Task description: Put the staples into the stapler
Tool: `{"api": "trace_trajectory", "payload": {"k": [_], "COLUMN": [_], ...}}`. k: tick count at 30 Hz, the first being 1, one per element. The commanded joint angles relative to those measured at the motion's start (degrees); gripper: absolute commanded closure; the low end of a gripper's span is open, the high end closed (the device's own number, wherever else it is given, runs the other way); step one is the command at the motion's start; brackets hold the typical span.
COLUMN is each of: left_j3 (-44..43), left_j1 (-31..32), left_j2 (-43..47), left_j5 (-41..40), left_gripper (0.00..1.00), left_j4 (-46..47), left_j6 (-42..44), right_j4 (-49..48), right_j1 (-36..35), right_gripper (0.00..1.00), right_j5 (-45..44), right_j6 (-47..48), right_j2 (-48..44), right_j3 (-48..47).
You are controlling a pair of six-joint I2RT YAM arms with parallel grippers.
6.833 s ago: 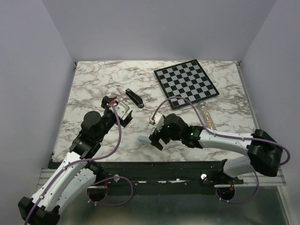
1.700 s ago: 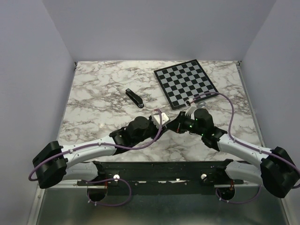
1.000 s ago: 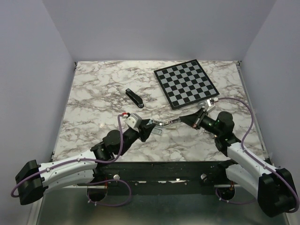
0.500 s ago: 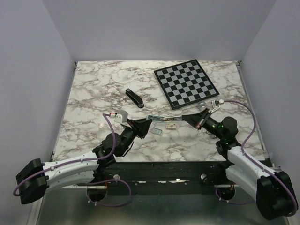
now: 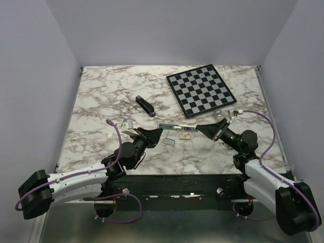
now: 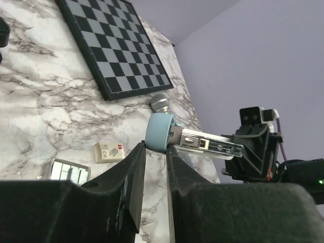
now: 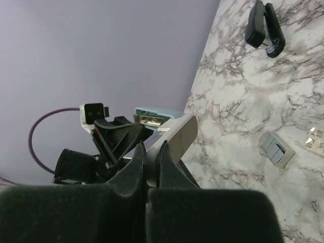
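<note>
Right gripper (image 5: 198, 129) jaws are clamping one end of the open stapler; left gripper (image 6: 155, 148) jaws are straddling its blue end (image 6: 157, 132), grip unclear. Best holding the stapler open to load the staples (image 5: 169, 143) below.

A lab test cell: plain walls (image 5: 30, 76) box a marbled tabletop (image 5: 101, 96).

Soft even light, faint shadows
</note>
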State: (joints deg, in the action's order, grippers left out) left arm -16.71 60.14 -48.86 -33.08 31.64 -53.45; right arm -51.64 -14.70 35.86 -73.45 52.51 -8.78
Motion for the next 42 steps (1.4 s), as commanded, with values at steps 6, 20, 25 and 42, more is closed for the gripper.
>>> {"api": "trace_trajectory", "payload": {"k": [6,20,25,42], "left_j3": [2.03,-0.52,-0.16,-6.67], "left_j1": [-3.45,-3.98,-3.89,3.31], "left_j2": [-1.76,1.84,1.84,-1.59], "left_j5": [-15.0,0.82,6.62,3.99], "left_gripper": [0.96,1.0,1.0,1.0], "left_j4": [-15.64,-3.25,-3.16,-28.38], "left_j6": [-3.77,17.94,19.43,11.79], "right_j4": [-16.3,13.13,19.81,27.39], "right_j1": [0.28,0.28,0.2,-4.19], "right_gripper": [0.99,0.99,0.99,0.99], "right_j5": [10.19,8.01,7.21,8.44], "right_j6": [-7.23,10.51,14.47,28.45], "right_j2": [-1.54,-1.53,1.18,22.36], "right_j3": [-0.98,-0.99,-1.24,-3.53]}}
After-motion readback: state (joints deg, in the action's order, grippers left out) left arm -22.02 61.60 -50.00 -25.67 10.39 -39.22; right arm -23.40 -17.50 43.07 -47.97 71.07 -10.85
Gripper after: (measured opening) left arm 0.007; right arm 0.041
